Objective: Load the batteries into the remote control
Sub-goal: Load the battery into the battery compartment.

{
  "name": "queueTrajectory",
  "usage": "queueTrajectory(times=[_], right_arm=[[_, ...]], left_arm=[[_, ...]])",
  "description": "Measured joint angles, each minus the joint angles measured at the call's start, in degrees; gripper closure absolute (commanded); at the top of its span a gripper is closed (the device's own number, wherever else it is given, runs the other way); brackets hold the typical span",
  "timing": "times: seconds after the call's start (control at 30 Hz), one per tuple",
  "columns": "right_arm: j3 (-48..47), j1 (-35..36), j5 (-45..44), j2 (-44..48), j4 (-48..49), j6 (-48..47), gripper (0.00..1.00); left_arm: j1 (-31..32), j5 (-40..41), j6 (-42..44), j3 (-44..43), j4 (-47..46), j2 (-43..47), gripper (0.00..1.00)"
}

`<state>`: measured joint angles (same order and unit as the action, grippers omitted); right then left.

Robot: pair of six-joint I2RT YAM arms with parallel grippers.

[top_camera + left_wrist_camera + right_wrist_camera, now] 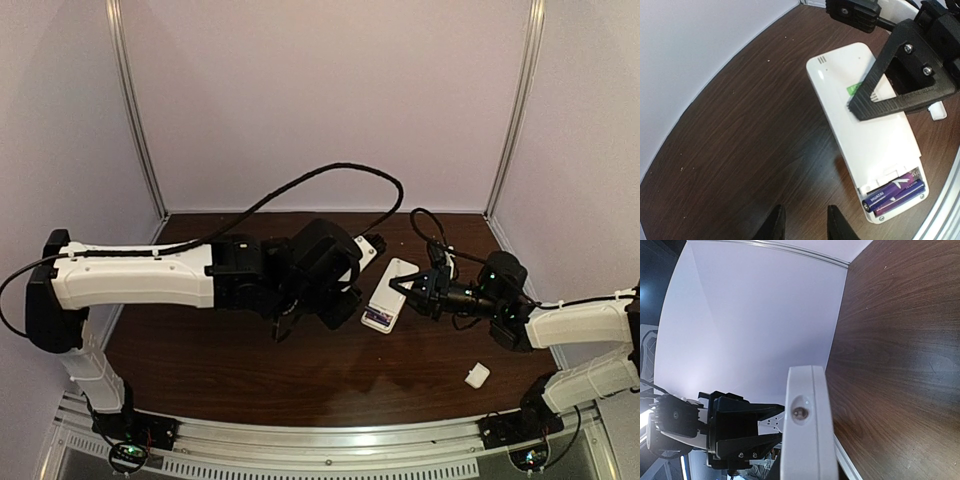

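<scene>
From above, the remote control [390, 295] is held up above the table [250, 370] in the right claw [410, 290], back showing, and a small white cover [477, 375] sits well apart. In the left wrist view, both batteries [895, 192] sit in the open bay, one seemingly marked "HUAWEI". A green label is unreadable. The left claw [805, 227] is apart and empty. The batteries still need to be pressed fully into the bay. In the right wrist view, the right claw is clamped on the remote control.

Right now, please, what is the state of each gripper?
Left gripper: open, holding nothing.
Right gripper: closed on the remote control.
</scene>
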<state>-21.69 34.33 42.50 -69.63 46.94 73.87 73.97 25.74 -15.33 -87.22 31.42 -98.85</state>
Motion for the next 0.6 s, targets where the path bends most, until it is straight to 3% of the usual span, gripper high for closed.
queueTrajectory(times=[0.27, 0.6], right_arm=[[0.0, 0.0, 0.0, 0.0, 0.0, 0.0, 1.00], [0.0, 0.0, 0.0, 0.0, 0.0, 0.0, 1.00]], left_arm=[[1.4, -0.3, 1.8, -1.0, 0.0, -1.6, 0.87], [1.9, -1.0, 3.1, -2.2, 0.0, -3.4, 0.95]])
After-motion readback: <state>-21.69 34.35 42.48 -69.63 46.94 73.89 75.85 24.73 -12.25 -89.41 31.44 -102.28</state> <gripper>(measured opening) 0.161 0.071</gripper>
